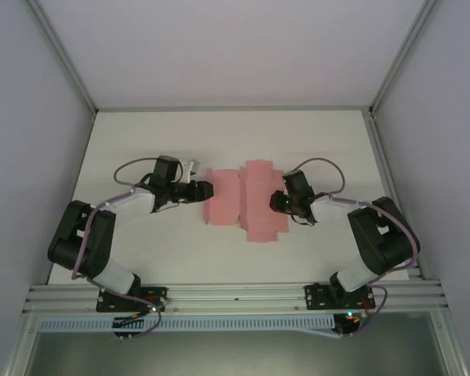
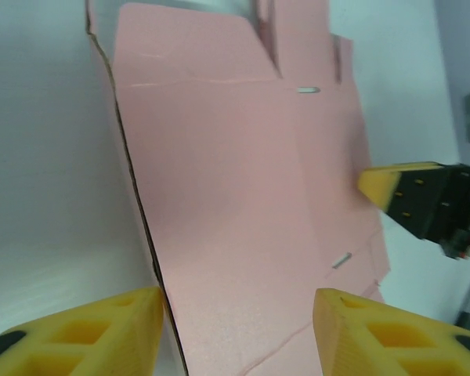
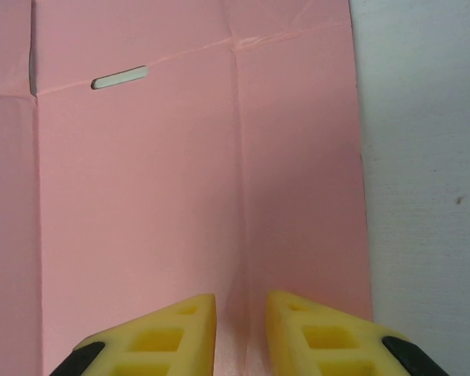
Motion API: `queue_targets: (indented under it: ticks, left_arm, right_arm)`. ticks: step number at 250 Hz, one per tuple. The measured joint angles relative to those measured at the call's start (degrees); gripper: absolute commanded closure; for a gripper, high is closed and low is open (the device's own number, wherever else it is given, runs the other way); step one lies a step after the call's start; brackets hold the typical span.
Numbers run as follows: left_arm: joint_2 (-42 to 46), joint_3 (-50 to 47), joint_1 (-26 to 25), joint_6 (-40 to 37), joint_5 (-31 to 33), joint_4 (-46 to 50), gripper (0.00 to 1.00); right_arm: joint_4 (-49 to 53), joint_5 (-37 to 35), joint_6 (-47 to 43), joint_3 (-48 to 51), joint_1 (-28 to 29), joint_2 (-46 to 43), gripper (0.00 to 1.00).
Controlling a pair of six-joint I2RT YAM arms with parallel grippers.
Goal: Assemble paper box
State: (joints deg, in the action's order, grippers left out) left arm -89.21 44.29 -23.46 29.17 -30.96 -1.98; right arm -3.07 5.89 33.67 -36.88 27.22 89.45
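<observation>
The paper box (image 1: 243, 204) is a pink die-cut sheet lying unfolded mid-table, with flaps and creases showing. My left gripper (image 1: 206, 190) is at the sheet's left edge, half open. In the left wrist view the sheet (image 2: 235, 172) spans the gap between the yellow fingers (image 2: 239, 329), and its left edge casts a dark shadow line. My right gripper (image 1: 276, 201) is over the sheet's right part. In the right wrist view its fingers (image 3: 241, 329) stand a narrow gap apart, straddling a crease of the sheet (image 3: 180, 180), with nothing between them. A right fingertip (image 2: 392, 188) rests near the sheet's right edge.
The white table (image 1: 219, 141) is walled by pale panels left, right and behind. A metal rail (image 1: 235, 294) runs along the near edge by the arm bases. A narrow slot (image 3: 120, 78) is cut in the sheet beside a fold line.
</observation>
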Motion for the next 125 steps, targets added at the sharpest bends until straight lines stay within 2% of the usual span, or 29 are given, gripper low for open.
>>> queue_targets:
  ticks: [48,97,125]
  left_arm:
    - [-5.0,1.7,0.0,-1.0,3.9,2.1,0.64]
    - [-8.2,1.9,-0.3,-1.5,6.4,3.9,1.00]
    - [-7.8,2.2,-0.4,-1.4,7.4,4.0,1.00]
  right_arm:
    - [-0.2,0.2,0.0,0.2,0.0,0.0,0.75]
    - [-0.2,0.3,0.0,0.3,0.0,-0.2,0.76]
    - [0.2,0.4,0.0,0.5,0.0,-0.7,0.74]
